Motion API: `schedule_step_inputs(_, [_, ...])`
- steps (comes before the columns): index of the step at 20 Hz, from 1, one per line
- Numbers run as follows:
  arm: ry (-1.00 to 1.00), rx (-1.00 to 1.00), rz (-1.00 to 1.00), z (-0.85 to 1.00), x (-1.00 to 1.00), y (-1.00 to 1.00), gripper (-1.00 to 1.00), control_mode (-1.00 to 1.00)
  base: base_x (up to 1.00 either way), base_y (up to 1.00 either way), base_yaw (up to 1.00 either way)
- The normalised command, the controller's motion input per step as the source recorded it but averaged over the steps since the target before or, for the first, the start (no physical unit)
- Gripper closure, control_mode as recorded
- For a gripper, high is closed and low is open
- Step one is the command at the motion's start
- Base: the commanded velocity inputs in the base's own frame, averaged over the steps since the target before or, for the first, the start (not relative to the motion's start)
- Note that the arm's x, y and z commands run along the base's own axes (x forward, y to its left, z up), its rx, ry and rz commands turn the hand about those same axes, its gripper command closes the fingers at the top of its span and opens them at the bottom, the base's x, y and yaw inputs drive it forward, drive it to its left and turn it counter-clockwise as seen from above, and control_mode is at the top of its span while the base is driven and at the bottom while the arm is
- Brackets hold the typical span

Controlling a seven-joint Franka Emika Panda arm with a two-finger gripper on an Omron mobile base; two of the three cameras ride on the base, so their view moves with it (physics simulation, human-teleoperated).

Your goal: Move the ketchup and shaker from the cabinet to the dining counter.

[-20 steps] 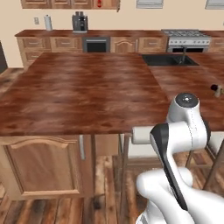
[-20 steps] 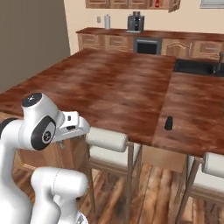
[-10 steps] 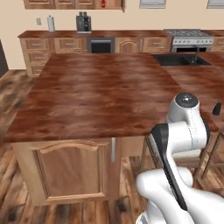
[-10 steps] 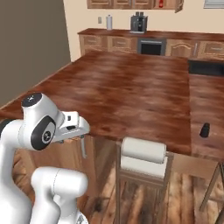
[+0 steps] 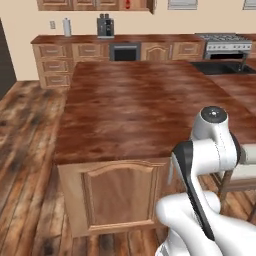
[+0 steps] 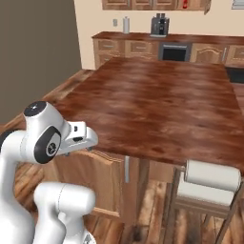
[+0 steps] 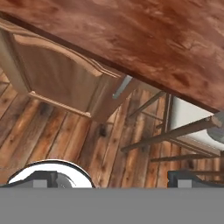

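The dining counter spreads its glossy reddish-brown top ahead of me, and its underside edge and a panelled side face the hand camera. High on the back wall hangs the cabinet, one door open, with a small red thing inside that looks like the ketchup. The shaker is out of view. My gripper is open and holds nothing, its fingertips wide apart, low beside the island's near edge. The arm is folded close to the base.
A white-cushioned stool stands under the island's near right side. On the wall counter are a coffee machine and a white cylinder. A stove and sink lie far right. Plank floor opens to the left.
The whole picture has shifted right, so the base has driven left along the island. The shaker on the counter's right part has slid out of view. The gripper stays open.
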Motion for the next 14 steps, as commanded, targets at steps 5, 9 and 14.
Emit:
schedule_step_inputs(5, [0.00,0.00,0.00,0.00,0.00,0.00,-1.00,1.00,0.27,0.90,-0.02])
schedule_step_inputs(9, [0.00,0.00,0.00,0.00,0.00,0.00,-1.00,1.00,0.28,0.89,-0.03])
schedule_step_inputs(14, [0.00,0.00,0.00,0.00,0.00,0.00,-1.00,1.00,0.31,0.87,-0.03])
